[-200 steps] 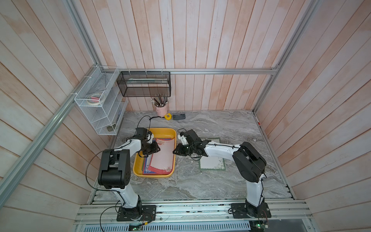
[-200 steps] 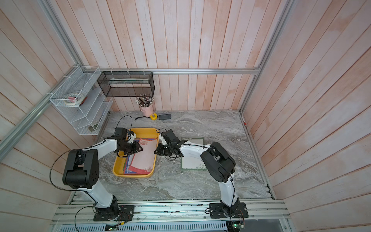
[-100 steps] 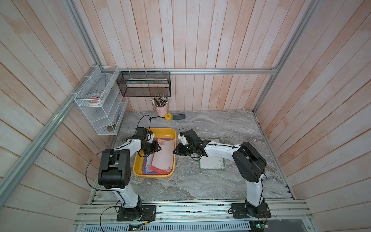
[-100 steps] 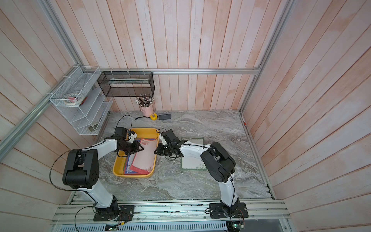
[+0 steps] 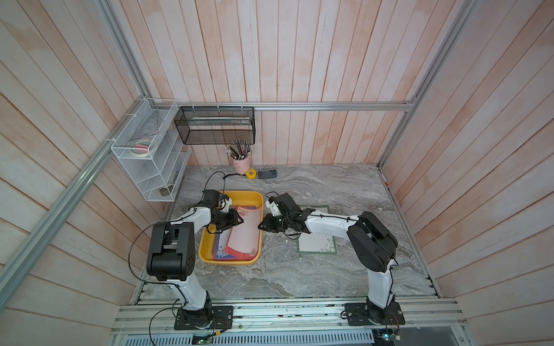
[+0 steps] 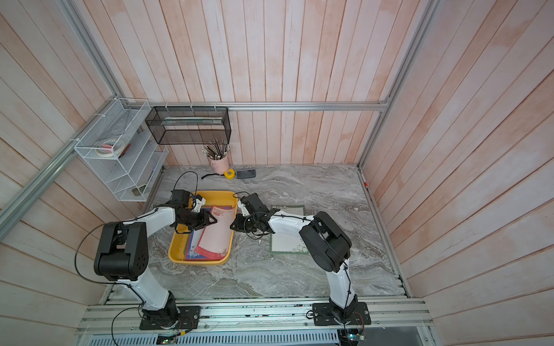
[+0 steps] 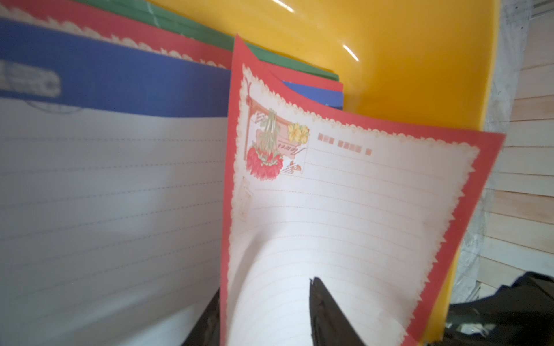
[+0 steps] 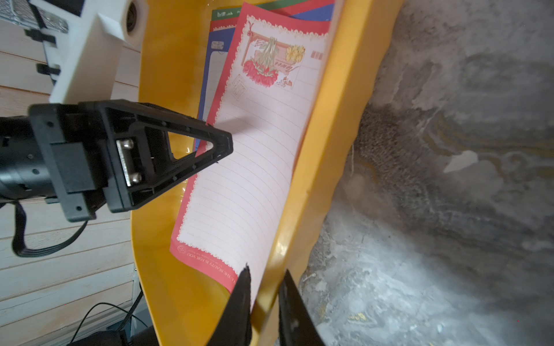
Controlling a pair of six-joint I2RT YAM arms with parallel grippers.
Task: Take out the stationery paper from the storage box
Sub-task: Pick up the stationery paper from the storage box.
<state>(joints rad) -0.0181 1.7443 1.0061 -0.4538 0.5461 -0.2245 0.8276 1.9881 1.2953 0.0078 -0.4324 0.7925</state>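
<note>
Yellow storage box (image 5: pixel 245 198) clamped in right hand (image 8: pixel 263 295), left hand (image 7: pixel 265 289) spread, pencil cup (image 5: pixel 241 164) behind

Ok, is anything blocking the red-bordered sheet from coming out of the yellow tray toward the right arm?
Yes. The red-bordered sheet leans on the storage box wall nearer the right arm, and the right gripper is clamped on that wall. The left gripper straddles the sheet's lifted edge.

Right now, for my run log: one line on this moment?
left gripper: open around red-bordered paper sheet | right gripper: clamped on yellow plastic storage tray wall | green-bordered sheet: on tabletop
</note>
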